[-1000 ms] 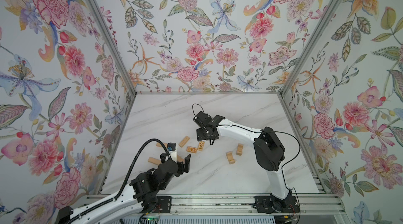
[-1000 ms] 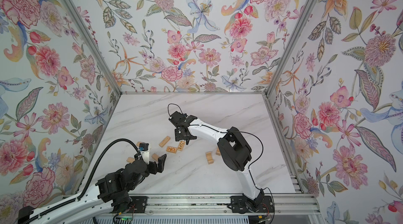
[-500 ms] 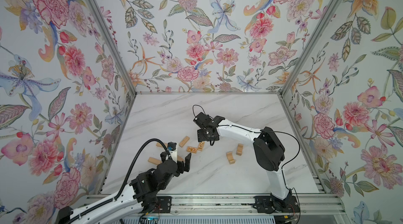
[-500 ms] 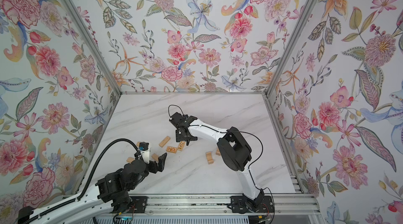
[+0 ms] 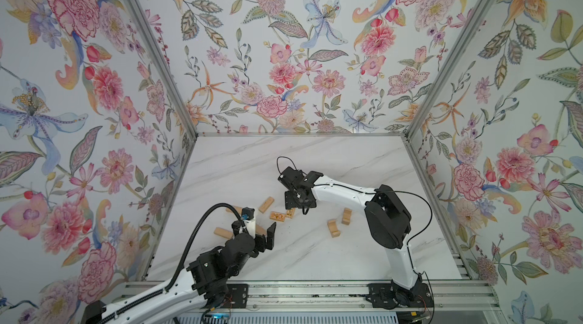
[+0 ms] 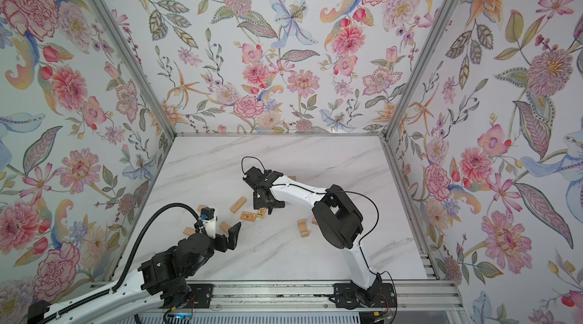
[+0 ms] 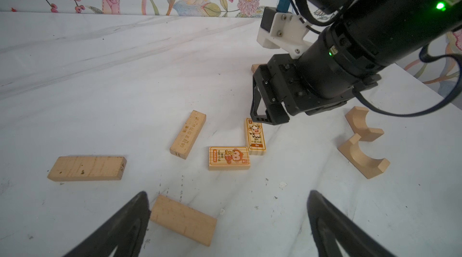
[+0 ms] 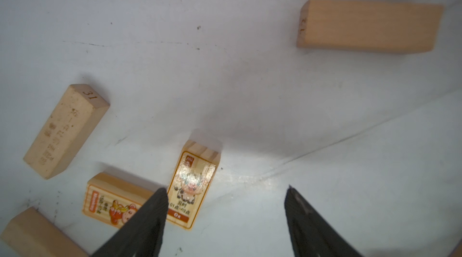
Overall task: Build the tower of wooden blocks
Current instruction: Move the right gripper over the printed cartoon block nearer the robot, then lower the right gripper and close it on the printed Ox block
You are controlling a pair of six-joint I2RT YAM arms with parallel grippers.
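Hovering low with the right end effector (image 8: 226, 189) over the ox-printed block (image 8: 192, 188), jaws partly spread, nothing gripped; monkey-printed block (image 8: 112, 200) just beside it, past one finger. Hanging back with the left end effector (image 7: 228, 193), jaws spread wide, empty, plain bar (image 7: 183, 219) right by one fingertip. Ahead on the worktop (image 7: 100, 80), wood blocks lying flat and scattered, two arch pieces (image 7: 357, 162) beyond the right end effector.
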